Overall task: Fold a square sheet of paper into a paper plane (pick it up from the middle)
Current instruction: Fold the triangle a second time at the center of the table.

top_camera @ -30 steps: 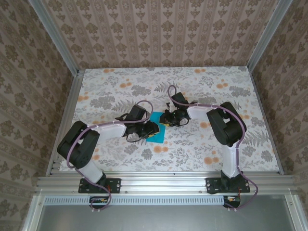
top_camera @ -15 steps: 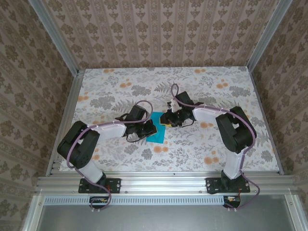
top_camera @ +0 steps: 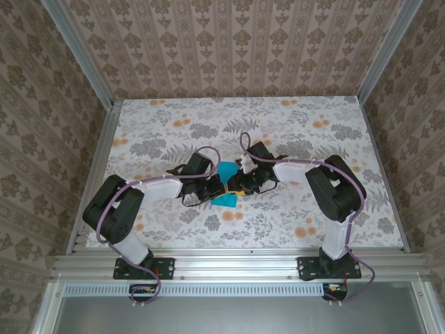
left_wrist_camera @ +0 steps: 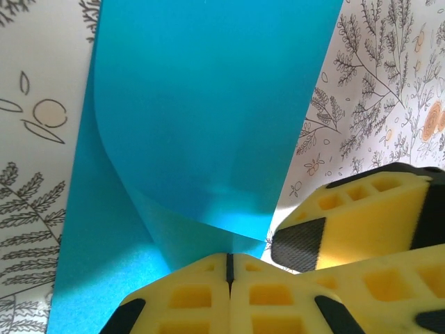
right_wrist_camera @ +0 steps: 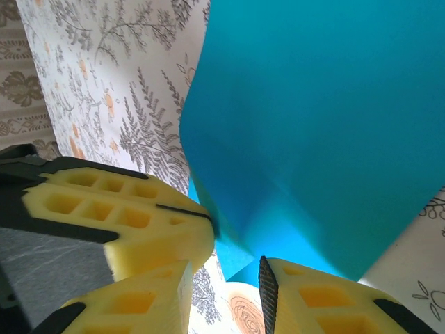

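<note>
The square sheet of paper [top_camera: 224, 170] is bright teal and lies mid-table, one part curled up and over itself [left_wrist_camera: 208, 118]. My left gripper [left_wrist_camera: 228, 268] is shut, its yellow fingertips pinching the paper's raised edge; from the right wrist view the left gripper [right_wrist_camera: 208, 217] has that edge caught in its seam. My right gripper [right_wrist_camera: 226, 296] stands open just beside it, with a corner of the paper [right_wrist_camera: 233, 254] hanging above the gap and touching neither finger. A right finger [left_wrist_camera: 361, 216] sits close to the left gripper's right side. From above, the two grippers [top_camera: 217, 188] [top_camera: 236, 189] meet over the sheet.
The table [top_camera: 299, 209] has a grey and orange floral cover. Aluminium rails [top_camera: 229, 264] frame it, and patterned walls [top_camera: 229, 42] close the back and sides. Both arms reach inward from the near edge, with cables looping over them.
The left gripper has shut on the paper's edge. The right gripper has swung toward me and leftward to the left gripper's side, opening wider.
</note>
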Action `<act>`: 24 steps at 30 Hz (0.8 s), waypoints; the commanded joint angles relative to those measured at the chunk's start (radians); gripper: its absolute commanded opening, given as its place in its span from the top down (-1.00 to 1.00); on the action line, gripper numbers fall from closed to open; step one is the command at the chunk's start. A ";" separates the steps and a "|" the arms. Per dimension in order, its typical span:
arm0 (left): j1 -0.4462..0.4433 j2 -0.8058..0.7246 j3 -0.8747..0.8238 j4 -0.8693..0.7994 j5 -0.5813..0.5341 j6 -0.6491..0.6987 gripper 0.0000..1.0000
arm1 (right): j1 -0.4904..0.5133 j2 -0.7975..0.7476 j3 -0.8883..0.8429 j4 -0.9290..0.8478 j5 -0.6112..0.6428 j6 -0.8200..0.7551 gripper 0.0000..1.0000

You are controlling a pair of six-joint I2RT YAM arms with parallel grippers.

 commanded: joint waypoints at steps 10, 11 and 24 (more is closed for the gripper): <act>0.000 -0.041 0.005 -0.024 -0.010 0.010 1.00 | 0.006 0.053 0.005 0.051 -0.038 0.023 0.40; 0.000 -0.043 0.005 -0.024 -0.010 0.010 1.00 | 0.005 0.054 0.004 0.062 -0.044 0.027 0.41; 0.001 -0.057 0.004 -0.032 -0.014 0.009 1.00 | 0.004 0.053 -0.025 0.143 -0.049 0.074 0.78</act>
